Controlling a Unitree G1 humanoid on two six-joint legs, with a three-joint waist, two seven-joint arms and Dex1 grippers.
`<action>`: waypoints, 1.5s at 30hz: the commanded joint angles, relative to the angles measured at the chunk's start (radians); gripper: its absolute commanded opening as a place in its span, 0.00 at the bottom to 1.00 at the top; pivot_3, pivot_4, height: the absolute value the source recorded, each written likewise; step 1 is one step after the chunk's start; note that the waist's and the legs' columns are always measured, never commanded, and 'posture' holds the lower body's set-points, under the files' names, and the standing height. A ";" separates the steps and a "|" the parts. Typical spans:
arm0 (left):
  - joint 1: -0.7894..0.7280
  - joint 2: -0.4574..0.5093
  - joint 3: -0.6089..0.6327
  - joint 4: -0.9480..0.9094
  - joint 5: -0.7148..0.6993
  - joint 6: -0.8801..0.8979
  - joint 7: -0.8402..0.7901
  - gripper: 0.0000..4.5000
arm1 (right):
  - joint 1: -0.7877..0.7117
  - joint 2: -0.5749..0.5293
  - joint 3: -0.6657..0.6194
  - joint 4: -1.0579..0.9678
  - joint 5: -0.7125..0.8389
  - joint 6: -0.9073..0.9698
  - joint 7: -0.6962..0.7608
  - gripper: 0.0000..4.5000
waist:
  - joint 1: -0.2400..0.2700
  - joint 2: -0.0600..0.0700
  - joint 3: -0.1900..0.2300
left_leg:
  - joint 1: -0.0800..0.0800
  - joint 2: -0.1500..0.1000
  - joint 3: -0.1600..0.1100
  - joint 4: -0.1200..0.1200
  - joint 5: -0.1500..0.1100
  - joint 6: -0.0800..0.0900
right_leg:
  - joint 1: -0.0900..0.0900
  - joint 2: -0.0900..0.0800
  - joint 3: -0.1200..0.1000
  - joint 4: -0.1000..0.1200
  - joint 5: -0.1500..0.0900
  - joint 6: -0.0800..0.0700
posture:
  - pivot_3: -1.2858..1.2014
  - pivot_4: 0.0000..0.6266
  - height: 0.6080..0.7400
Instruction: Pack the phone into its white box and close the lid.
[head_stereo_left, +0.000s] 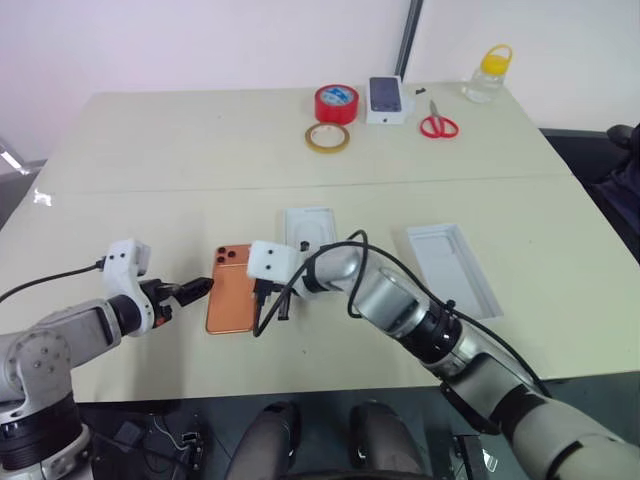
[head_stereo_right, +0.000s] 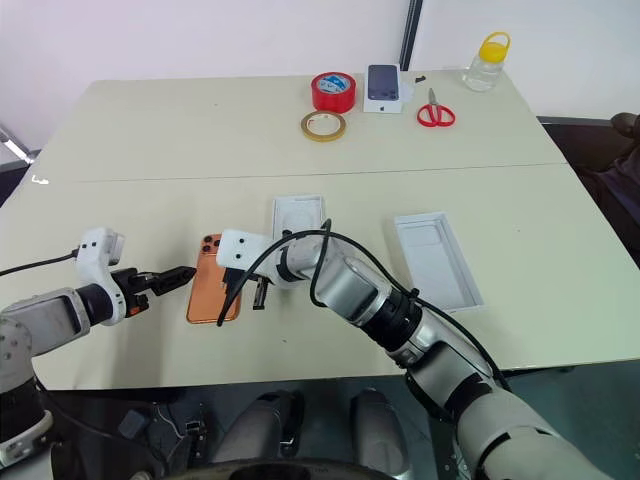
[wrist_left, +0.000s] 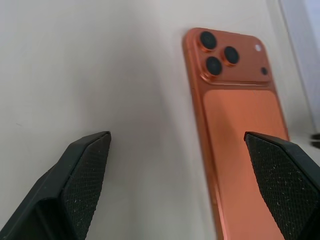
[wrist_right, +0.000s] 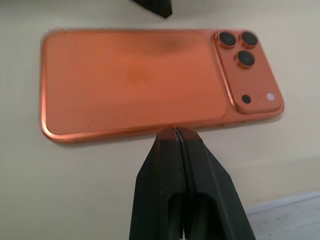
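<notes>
The copper-orange phone (head_stereo_left: 228, 290) lies flat on the table with its back up and its camera bump at the far end. My left gripper (head_stereo_left: 200, 290) is open at the phone's left long edge, with one finger (wrist_left: 285, 180) over the phone's back and the other over bare table. My right gripper (wrist_right: 176, 131) is shut and empty, and its tips touch the phone's right long edge. The white box (head_stereo_left: 310, 228), a shallow tray with an oval recess inside, lies just beyond my right arm, which partly hides it. The lid (head_stereo_left: 452, 268) lies to the right with its pale grey hollow side up.
At the far edge of the table (head_stereo_left: 150, 150) are a red tape roll (head_stereo_left: 336, 103), a tan tape ring (head_stereo_left: 327, 137), a small white box picturing a dark phone (head_stereo_left: 386, 99), red scissors (head_stereo_left: 438, 124) and a yellow-capped bottle (head_stereo_left: 488, 72).
</notes>
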 joint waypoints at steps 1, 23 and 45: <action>0.030 -0.007 -0.017 -0.039 -0.032 0.074 -0.012 1.00 | -0.036 0.018 0.037 0.032 -0.038 -0.023 0.007 0.00 | 0.000 0.000 0.000 | 0.000 0.000 0.000 0.000 0.000 0.000 | 0.000 0.000 0.000 0.000 0.000 0.000 | 0.52 0.24 1.00; 0.005 -0.177 -0.086 -0.001 -0.312 0.076 0.153 1.00 | -0.025 0.062 0.029 0.089 -0.094 -0.080 0.034 0.00 | 0.009 0.011 -0.011 | 0.002 -0.001 0.000 -0.001 0.000 0.000 | 0.004 -0.001 0.000 -0.002 0.000 0.000 | 0.52 0.24 1.00; -0.082 -0.180 0.092 0.192 -0.524 0.019 0.459 1.00 | -0.008 0.062 0.015 0.083 -0.106 -0.071 0.037 0.00 | 0.000 0.010 -0.012 | 0.002 0.000 -0.001 0.000 0.000 0.000 | 0.003 0.000 0.000 -0.002 0.000 0.000 | 0.52 0.24 1.00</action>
